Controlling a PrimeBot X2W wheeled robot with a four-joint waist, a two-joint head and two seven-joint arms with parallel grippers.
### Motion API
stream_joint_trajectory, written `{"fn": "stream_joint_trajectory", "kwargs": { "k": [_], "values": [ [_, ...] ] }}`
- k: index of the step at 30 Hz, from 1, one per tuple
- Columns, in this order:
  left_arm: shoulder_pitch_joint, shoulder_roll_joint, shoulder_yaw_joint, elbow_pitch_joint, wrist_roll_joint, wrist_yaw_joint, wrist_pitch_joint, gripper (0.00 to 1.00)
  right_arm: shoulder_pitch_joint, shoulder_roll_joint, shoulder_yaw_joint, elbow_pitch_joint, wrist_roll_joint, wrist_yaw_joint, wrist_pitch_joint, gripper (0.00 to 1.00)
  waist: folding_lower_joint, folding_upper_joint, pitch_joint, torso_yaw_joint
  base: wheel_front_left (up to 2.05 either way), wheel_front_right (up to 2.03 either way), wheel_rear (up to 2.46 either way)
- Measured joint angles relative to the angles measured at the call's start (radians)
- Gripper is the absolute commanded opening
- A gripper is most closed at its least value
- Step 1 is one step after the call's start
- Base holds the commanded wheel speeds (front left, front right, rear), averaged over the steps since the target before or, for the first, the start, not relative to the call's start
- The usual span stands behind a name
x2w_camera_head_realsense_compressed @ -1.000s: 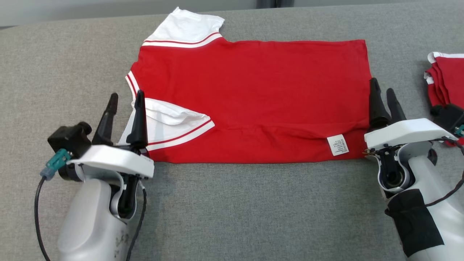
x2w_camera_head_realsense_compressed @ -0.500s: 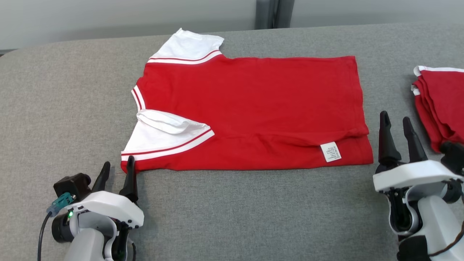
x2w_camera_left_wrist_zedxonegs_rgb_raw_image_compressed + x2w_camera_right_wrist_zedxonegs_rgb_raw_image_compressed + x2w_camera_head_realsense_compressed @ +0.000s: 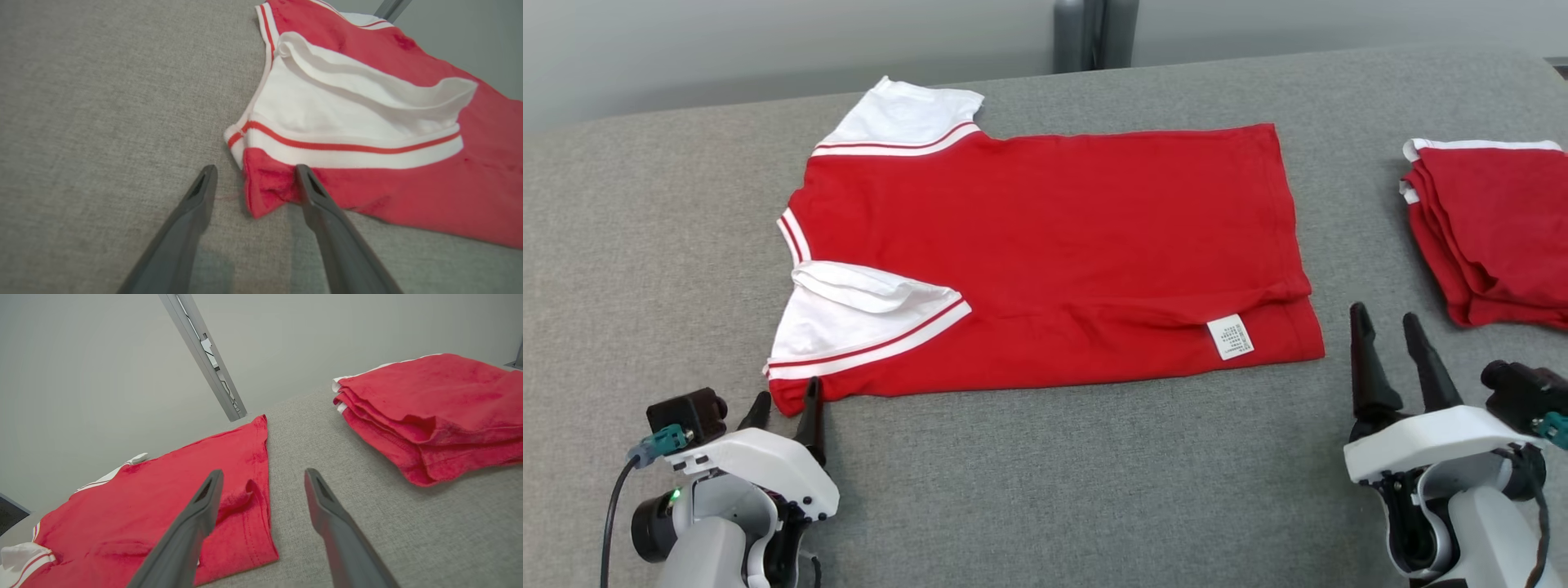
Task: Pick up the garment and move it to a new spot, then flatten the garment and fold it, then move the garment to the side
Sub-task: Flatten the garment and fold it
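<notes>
Stretching out ahead of both my claws is a grey fabric surface [image 3: 1045, 474]. On it the red shirt [image 3: 1054, 237] lies flat with its near side folded over onto itself. It spans the space from in front of my left claw [image 3: 787, 389] almost across to my right claw [image 3: 1383, 314].

Ahead of my right claw and off to its right sits a stack of folded red clothes [image 3: 1494, 229], apart from the shirt. Just ahead of my left claw, the shirt's white sleeve [image 3: 858, 318] with its red stripe lies turned in over the red cloth. A small white label [image 3: 1230, 336] shows near the hem, ahead and to the left of my right claw.

My left claw is spread. The shirt's near corner [image 3: 261, 196] sits in the gap between its fingertips, unpinched, and I cannot tell whether one finger touches the cloth. My right claw is spread too, holding nothing, just beside the shirt's hem over bare surface.
</notes>
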Motion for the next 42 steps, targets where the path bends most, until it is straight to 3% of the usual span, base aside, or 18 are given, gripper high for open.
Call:
{"fn": "stream_joint_trajectory", "kwargs": {
  "k": [11, 22, 23, 24, 26, 27, 34, 42],
  "values": [
    [-0.003, 0.009, -0.032, -0.085, 0.026, 0.003, -0.039, 0.00, -0.016, 0.003, 0.021, 0.102, -0.030, 0.000, 0.103, 1.00, 0.0000, 0.0000, 0.007, 0.021, 0.00, 0.00, 0.00],
    [0.006, -0.006, -0.071, -0.188, 0.030, 0.002, -0.052, 0.00, -0.142, 0.000, 0.026, 0.321, 0.001, 0.000, 0.156, 1.00, 0.0000, 0.0000, 0.010, 0.074, 0.00, 0.00, 0.00],
    [0.007, -0.006, -0.074, -0.192, 0.030, 0.002, -0.055, 0.00, -0.152, 0.000, 0.035, 0.336, 0.014, 0.000, 0.156, 0.69, 0.0000, 0.0000, 0.009, 0.077, 0.00, 0.00, 0.00],
    [0.008, -0.006, -0.078, -0.196, 0.030, 0.000, -0.057, 0.00, -0.159, -0.002, 0.041, 0.350, 0.017, 0.000, 0.156, 0.45, 0.0000, 0.0000, 0.008, 0.079, 0.00, 0.00, 0.00],
    [0.011, -0.006, -0.084, -0.203, 0.035, -0.002, -0.064, 0.00, -0.174, -0.003, 0.050, 0.376, 0.025, 0.000, 0.150, 0.26, 0.0000, 0.0000, 0.005, 0.083, 0.00, 0.00, 0.00],
    [0.011, -0.006, -0.084, -0.203, 0.035, -0.002, -0.064, 0.00, -0.174, -0.003, 0.050, 0.376, 0.025, 0.000, 0.150, 0.00, 0.0000, 0.0000, 0.005, 0.083, 0.00, 0.00, 0.00],
    [0.033, 0.005, -0.100, -0.240, 0.037, -0.015, -0.077, 0.00, -0.177, 0.005, 0.079, 0.360, 0.124, 0.000, 0.142, 0.00, 0.0000, 0.0000, -0.020, 0.086, 0.00, 0.00, 0.00],
    [0.142, 0.032, -0.104, -0.347, 0.035, -0.015, -0.059, 0.00, -0.049, -0.066, 0.055, 0.162, 0.227, 0.000, 0.238, 0.00, 0.0000, 0.0000, -0.070, 0.083, 0.00, 0.00, 0.00]
  ]
}}
